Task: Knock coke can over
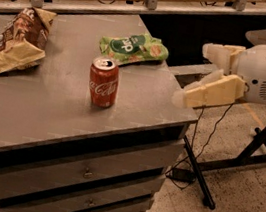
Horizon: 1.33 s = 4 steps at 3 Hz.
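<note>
We see the chip bag (14, 42) by the counter's (44, 118) left edge and the coke can (103, 82) upright mid-counter, not yet knocked. Our tool (191, 73) hangs off the right edge, spread wide and empty; the push remains.

Bare tabletop (146, 87) separates coke can (103, 83) from pincer (191, 75) (off the right edge).
</note>
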Each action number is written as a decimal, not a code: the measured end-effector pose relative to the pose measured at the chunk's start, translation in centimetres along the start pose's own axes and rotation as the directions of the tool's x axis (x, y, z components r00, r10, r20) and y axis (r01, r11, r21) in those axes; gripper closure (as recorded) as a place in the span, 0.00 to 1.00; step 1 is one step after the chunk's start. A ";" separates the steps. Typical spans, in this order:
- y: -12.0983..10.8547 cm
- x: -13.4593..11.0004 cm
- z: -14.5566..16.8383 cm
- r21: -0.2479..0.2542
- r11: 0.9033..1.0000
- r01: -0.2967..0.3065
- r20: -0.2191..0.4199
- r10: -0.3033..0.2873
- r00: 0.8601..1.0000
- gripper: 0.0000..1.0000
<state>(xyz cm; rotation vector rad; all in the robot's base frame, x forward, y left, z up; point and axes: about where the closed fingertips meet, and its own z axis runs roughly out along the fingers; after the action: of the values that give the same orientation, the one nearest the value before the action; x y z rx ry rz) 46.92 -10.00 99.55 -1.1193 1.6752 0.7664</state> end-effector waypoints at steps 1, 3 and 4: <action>1.8 1.1 4.5 -0.108 0.993 -0.050 0.075 0.058 0.995 0.00; 2.8 3.3 10.0 -0.161 0.987 -0.006 0.116 0.025 0.993 0.00; 1.5 4.2 12.2 -0.107 0.992 0.068 0.131 -0.054 0.990 0.00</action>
<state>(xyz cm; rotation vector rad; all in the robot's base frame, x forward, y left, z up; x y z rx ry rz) 49.38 -0.28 91.31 -1.1677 1.4995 0.8827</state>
